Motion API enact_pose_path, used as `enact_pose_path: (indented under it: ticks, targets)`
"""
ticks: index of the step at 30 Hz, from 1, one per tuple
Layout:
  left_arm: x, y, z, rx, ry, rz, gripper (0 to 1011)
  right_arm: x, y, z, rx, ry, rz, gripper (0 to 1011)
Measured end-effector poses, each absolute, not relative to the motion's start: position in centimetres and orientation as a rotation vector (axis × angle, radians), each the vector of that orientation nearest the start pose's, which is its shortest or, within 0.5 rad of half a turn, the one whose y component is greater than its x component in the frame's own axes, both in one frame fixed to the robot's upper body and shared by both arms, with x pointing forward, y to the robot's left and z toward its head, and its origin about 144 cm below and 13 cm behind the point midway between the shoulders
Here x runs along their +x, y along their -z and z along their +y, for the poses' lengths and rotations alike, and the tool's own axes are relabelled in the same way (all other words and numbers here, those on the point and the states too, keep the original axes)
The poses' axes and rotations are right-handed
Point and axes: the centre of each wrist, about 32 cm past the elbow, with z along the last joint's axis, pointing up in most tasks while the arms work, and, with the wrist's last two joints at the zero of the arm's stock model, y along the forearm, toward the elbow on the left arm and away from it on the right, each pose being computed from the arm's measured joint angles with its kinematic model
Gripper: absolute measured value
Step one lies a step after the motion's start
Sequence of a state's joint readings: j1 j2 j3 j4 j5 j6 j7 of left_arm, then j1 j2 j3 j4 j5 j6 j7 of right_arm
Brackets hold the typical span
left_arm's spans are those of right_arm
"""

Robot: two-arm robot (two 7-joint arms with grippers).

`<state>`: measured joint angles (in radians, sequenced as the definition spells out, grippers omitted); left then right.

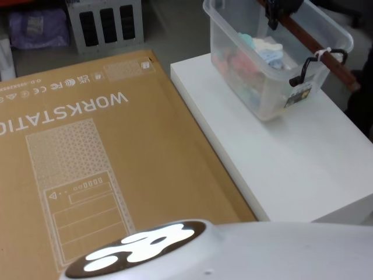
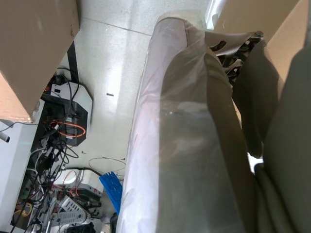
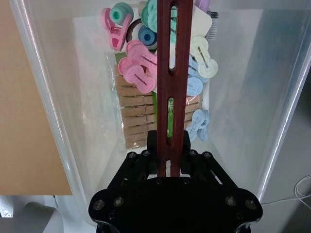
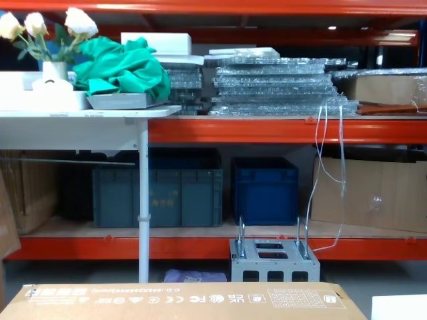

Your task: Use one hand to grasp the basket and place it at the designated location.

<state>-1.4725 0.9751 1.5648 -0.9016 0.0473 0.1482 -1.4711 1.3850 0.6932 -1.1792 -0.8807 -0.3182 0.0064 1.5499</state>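
Note:
The basket point(image 1: 274, 87), a translucent whitish tub, is at the far end of the white table point(image 1: 303, 169); I cannot tell whether its base touches the top. A dark red-brown bar handle point(image 1: 315, 44) crosses its rim, tied with a white zip tie point(image 1: 322, 52). My right gripper point(image 1: 280, 11) comes down onto the handle's far part. In the right wrist view the black gripper point(image 3: 168, 160) is shut on the slotted handle point(image 3: 167, 73), above the basket's point(image 3: 63, 97) pastel clips and wooden pegs. The left wrist view looks along a plastic-wrapped arm to the floor.
A big cardboard box point(image 1: 87, 163) printed "WORKSTATION" lies flat left of the table, its edge close to the table's side. A grey metal rack point(image 1: 108, 23) stands on the floor behind it. Dark blue crates point(image 4: 265, 190) sit on the orange shelving ahead.

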Motion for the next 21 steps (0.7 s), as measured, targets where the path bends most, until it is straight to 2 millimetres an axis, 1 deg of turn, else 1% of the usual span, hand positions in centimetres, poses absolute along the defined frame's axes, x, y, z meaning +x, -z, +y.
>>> enact_pose_path:
  ticks: [3,7,10,13,21]
  targets:
    - [61.6,-139.6,49.6,1.629,-0.178,0.165,0,66.9,-144.2,-36.9,-1.589,0.007,-0.228,238]
    - [61.6,-139.6,49.6,1.629,-0.178,0.165,0,66.2,-145.9,-36.8,-1.591,0.023,-0.266,237]
    - [61.6,-139.6,49.6,1.629,-0.178,0.166,0,65.9,-146.5,-36.7,-1.590,0.028,-0.278,237]
    - [61.6,-139.6,49.6,1.629,-0.178,0.166,0,65.4,-147.7,-36.5,-1.595,0.038,-0.296,237]
    - [61.6,-139.6,49.6,1.629,-0.178,0.165,0,64.6,-149.3,-36.2,-1.602,0.053,-0.322,237]
